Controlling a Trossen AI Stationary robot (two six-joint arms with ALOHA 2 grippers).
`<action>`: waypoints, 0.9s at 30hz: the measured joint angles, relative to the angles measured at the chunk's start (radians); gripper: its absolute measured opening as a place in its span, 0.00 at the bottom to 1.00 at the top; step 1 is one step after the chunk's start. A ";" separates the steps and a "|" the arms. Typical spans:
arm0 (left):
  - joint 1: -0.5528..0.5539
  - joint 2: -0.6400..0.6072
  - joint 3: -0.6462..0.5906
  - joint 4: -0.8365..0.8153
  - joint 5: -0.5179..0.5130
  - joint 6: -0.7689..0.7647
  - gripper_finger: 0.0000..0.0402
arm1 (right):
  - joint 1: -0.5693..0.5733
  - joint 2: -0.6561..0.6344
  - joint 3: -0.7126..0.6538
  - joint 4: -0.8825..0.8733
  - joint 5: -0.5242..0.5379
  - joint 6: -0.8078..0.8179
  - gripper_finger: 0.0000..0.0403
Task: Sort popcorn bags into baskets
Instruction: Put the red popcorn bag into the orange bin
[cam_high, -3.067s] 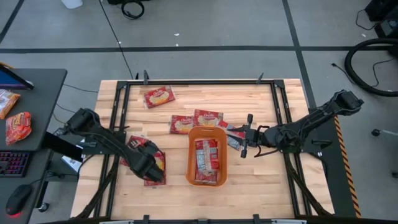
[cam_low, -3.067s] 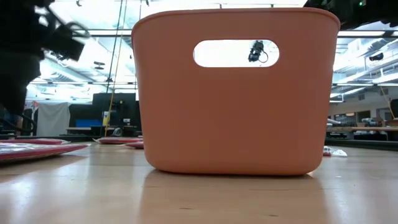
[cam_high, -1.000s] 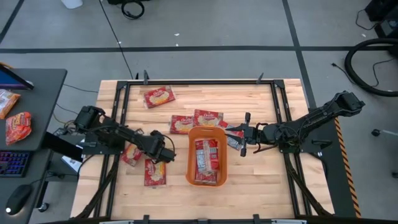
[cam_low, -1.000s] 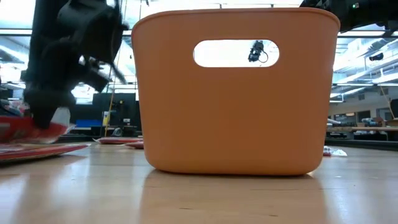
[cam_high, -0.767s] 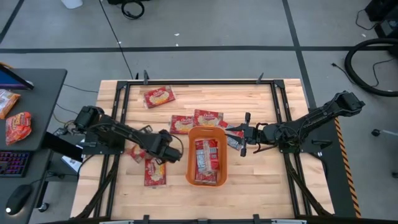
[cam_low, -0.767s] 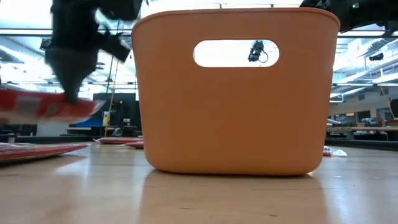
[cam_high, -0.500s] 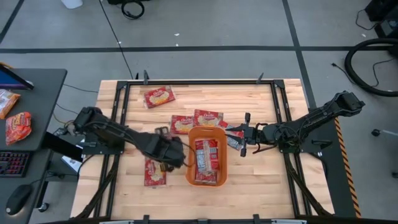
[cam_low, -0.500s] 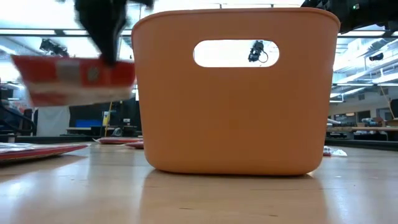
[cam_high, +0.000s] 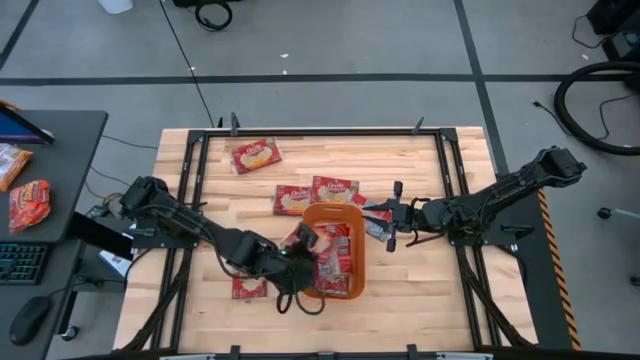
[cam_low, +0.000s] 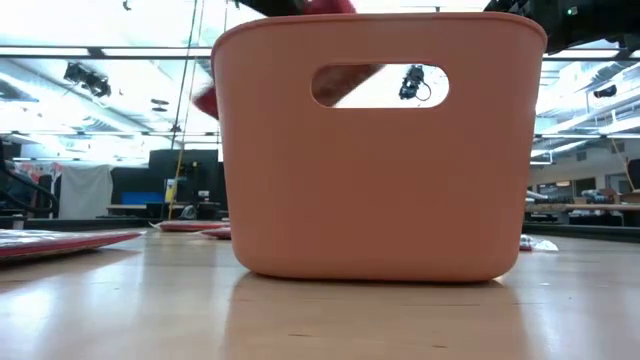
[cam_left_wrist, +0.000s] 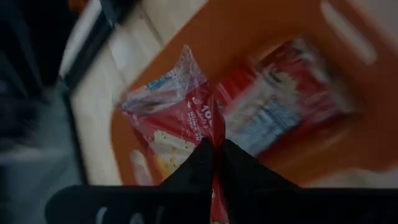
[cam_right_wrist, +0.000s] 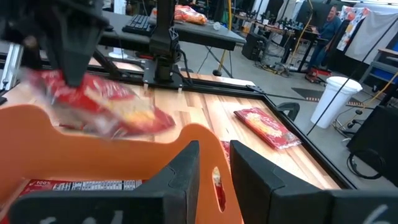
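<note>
The orange basket (cam_high: 333, 208) stands mid-table with popcorn bags (cam_high: 338, 255) lying inside. My left gripper (cam_high: 299, 252) is shut on one red popcorn bag (cam_high: 305, 238), which hangs over the basket's left wall (cam_left_wrist: 186, 118) and shows as a red blur in the low view (cam_low: 207, 98). My right gripper (cam_high: 386, 228) sits level by the basket's far right corner, part open and empty. Loose bags lie flat on the table at the far left (cam_high: 256, 155), beyond the basket (cam_high: 293, 198) and near left (cam_high: 248, 288). My left gripper pinches the bag's sealed edge (cam_left_wrist: 212, 127) between its two shut fingers, from above and slanting toward the table's right. The bag is lifted clear, over the inside of the basket. My right gripper comes level from the table's right. A red and yellow strip of bag (cam_right_wrist: 216, 180) shows past its fingers (cam_right_wrist: 186, 168); it lies on the table beyond.
Black frame rails (cam_high: 195, 170) run along the table's left, right and far sides. A side desk (cam_high: 50, 150) left of the table carries snack packets (cam_high: 28, 203), a keyboard and a mouse. A white bin (cam_right_wrist: 328, 99) and people show in the room beyond.
My left gripper has gone up and toward the table's right edge with the bag, from above the left half of the table to over the basket's left wall. The bag has been lifted off the table on the way.
</note>
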 joint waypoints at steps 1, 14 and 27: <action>0.000 0.009 -0.015 0.037 -0.011 0.062 0.06 | 0.000 0.000 0.000 0.000 -0.003 0.000 0.23; -0.006 0.161 -0.043 0.214 -0.010 0.515 0.07 | 0.000 0.008 0.002 -0.003 -0.014 -0.001 0.23; -0.070 0.102 -0.043 0.183 -0.046 0.352 0.33 | 0.000 0.008 0.002 -0.004 -0.014 0.001 0.23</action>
